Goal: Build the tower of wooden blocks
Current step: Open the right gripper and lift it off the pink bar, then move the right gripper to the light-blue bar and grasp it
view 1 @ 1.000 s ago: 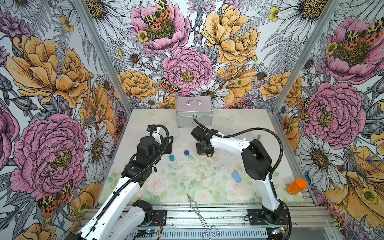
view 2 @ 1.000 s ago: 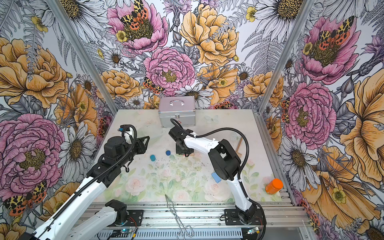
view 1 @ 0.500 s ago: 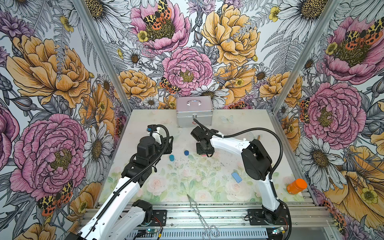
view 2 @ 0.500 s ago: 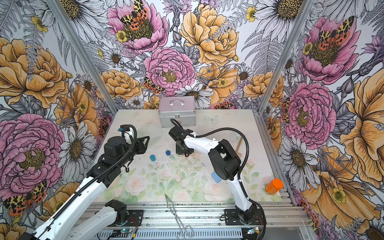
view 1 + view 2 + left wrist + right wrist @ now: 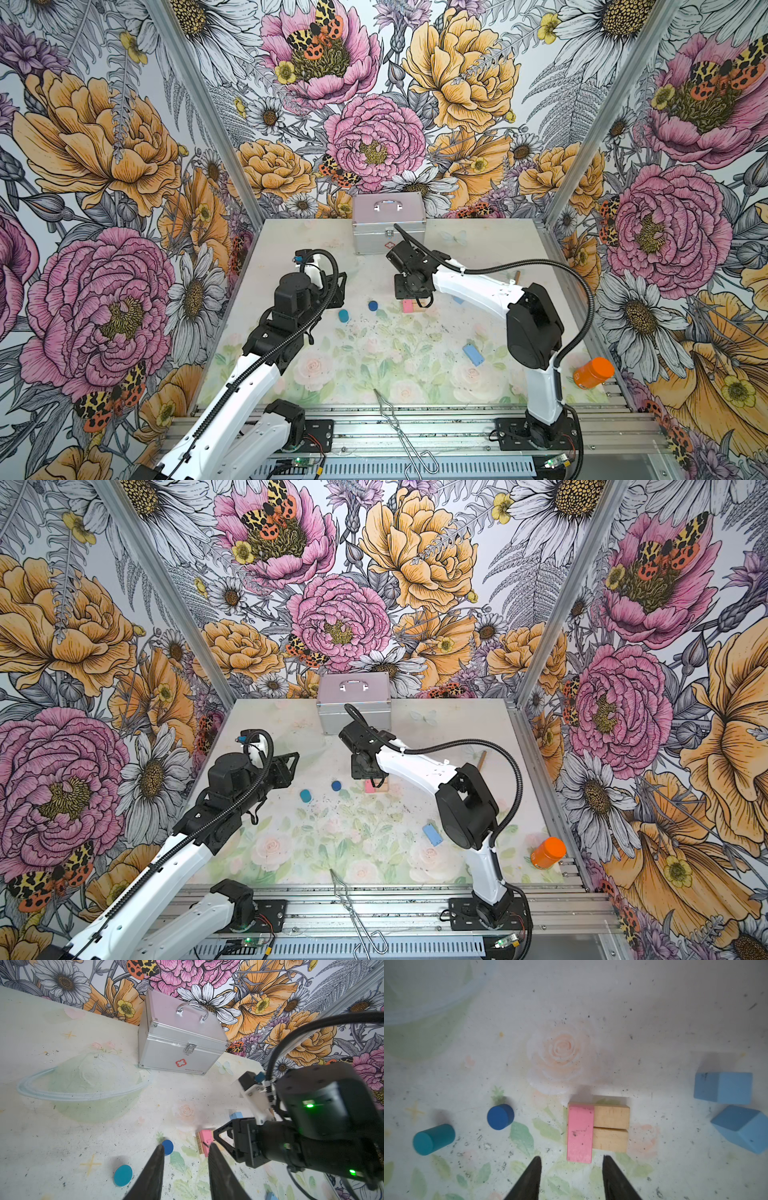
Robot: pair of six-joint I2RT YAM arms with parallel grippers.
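Right wrist view — pink slab (image 5: 580,1133) atop two tan planks (image 5: 611,1119), fingers (image 5: 528,1181) parted

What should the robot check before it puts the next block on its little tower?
1. Right fingers open and empty: ok.
2. Pink flat slab lying on the two plain tan planks: ok, but at one end, not centred.
3. Tan planks touching side by side: ok.
4. Dark blue short cylinder upright, nothing around it: ok.
5. Teal short cylinder upright: ok.
6. Left fingers away from the pink slab: ok.
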